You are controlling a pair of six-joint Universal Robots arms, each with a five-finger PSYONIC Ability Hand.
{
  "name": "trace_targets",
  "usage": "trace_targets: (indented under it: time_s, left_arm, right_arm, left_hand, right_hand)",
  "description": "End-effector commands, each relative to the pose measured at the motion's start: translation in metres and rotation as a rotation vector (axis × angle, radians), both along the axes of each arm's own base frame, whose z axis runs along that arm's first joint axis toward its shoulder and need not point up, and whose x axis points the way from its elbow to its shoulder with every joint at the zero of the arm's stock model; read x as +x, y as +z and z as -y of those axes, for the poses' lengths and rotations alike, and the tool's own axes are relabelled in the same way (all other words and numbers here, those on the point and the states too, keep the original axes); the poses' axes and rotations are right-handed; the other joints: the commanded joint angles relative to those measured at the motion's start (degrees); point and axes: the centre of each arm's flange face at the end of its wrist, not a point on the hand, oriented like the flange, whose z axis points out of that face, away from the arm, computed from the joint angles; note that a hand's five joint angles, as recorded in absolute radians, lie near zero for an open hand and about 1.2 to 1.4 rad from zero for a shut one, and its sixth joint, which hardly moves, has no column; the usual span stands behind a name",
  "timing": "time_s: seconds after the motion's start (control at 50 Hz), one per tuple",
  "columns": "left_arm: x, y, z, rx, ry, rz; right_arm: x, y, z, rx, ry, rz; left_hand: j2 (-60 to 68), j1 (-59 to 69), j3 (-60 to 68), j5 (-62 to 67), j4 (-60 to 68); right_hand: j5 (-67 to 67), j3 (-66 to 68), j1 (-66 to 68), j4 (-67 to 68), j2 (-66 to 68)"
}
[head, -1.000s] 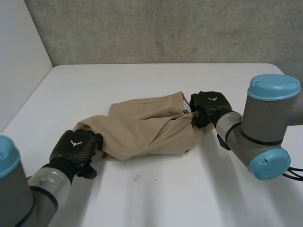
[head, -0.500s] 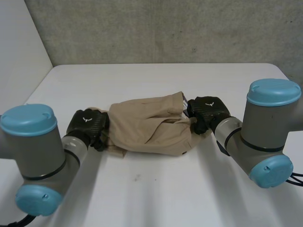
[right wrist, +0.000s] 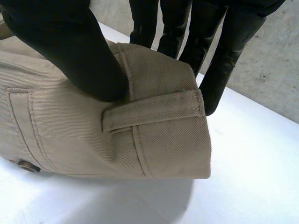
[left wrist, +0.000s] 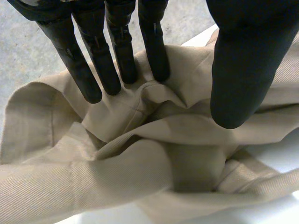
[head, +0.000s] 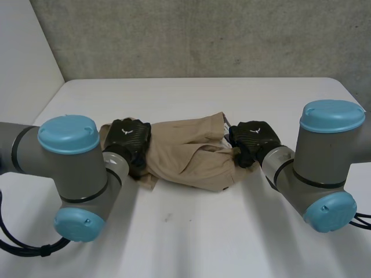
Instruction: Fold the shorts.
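Tan shorts (head: pixel 188 155) lie bunched across the middle of the white table (head: pixel 191 237). My left hand (head: pixel 130 139) is at their left end, on the leg. In its wrist view a ridge of cloth (left wrist: pixel 140 158) is gathered between the straight fingers (left wrist: pixel 117 56) and the thumb (left wrist: pixel 243 70), not pinched. My right hand (head: pixel 253 139) is at the right end, on the waistband. There the thumb (right wrist: pixel 70 51) and fingers (right wrist: pixel 219 60) pinch the folded waistband (right wrist: pixel 159 140) beside a belt loop (right wrist: pixel 154 109).
A grey concrete wall (head: pixel 203 35) runs along the table's far edge and a white wall (head: pixel 23 63) stands at the left. Bare table (right wrist: pixel 243 186) lies in front of the shorts and beyond the right hand. Both forearms rest low beside the shorts.
My left hand has swung from the table's front left up and to the right, moving the leg end of the shorts inward. The shorts are now shorter and more bunched. The right hand barely moved.
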Motion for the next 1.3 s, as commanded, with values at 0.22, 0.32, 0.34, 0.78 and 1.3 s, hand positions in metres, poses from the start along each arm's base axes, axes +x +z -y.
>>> trace_targets:
  time_s: [0.22,0.32,0.34,0.78,1.3]
  left_arm:
    - [-0.011,-0.017,0.027,0.001,0.076,0.045]
    - [0.006,0.048,0.000,-0.032,0.054,0.073]
    - [0.009,0.059,-0.006,-0.039,0.044,0.080]
    - [0.068,0.225,-0.113,-0.323,-0.111,0.195]
    - [0.012,-0.005,-0.100,0.427,-0.042,-0.124]
  right_arm:
    - [0.002,0.003,0.005,-0.041,0.020,-0.045]
    - [0.000,0.026,0.007,-0.174,0.074,-0.200]
    - [-0.001,0.032,0.005,-0.196,0.085,-0.235]
    - [-0.041,0.212,-0.065,-0.615,0.040,-0.324]
    - [-0.022,0.110,-0.034,-0.261,0.063,-0.249]
  left_hand:
    - [45.50,44.97,45.26,45.98,45.50]
    - [45.50,44.97,45.26,45.98,45.50]
    - [45.50,44.97,45.26,45.98,45.50]
    - [45.50,44.97,45.26,45.98,45.50]
    - [2.12,1.59,1.89,2.61,2.12]
  right_hand:
    - [13.09,11.97,23.69,11.72,12.41]
    - [13.09,11.97,23.69,11.72,12.41]
    - [13.09,11.97,23.69,11.72,12.41]
    - [13.09,11.97,23.69,11.72,12.41]
    - [13.09,11.97,23.69,11.72,12.41]
